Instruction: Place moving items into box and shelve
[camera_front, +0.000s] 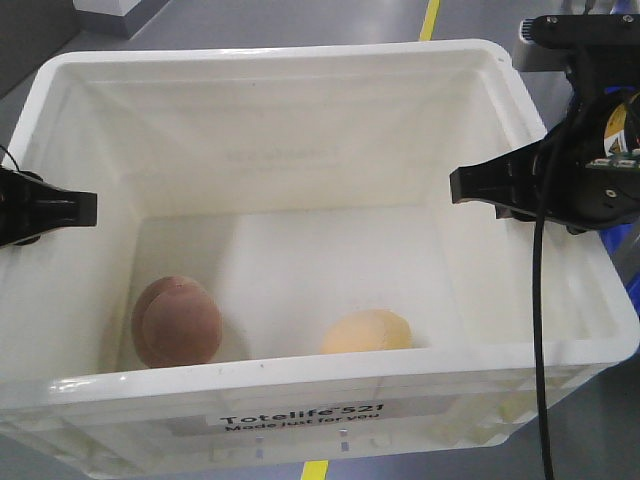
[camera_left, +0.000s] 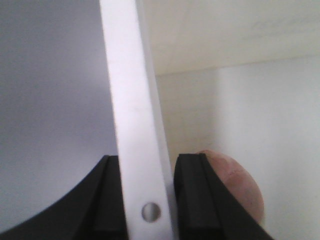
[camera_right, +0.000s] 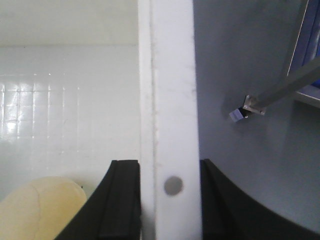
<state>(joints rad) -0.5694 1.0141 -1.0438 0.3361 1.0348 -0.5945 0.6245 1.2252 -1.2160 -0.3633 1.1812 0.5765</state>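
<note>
Left tool (camera_left: 148, 172): closed on the left wall of the box (camera_front: 300, 62), one finger on each side.
Right tool (camera_right: 170, 172): clamped the same way across the right wall.
Reddish-brown fruit (camera_front: 177, 322): on the box bottom, near-left corner.
Pale yellow fruit (camera_front: 367, 333): on the bottom by the front wall, apart from the other.
Floor (camera_front: 300, 20): grey, with a yellow line (camera_front: 430, 18).

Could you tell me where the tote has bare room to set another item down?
The back half of the tote floor is bare, plus the gap between brown fruit and yellow fruit. The front wall is crowded; the left end effector and right end effector clamp the side walls.
</note>
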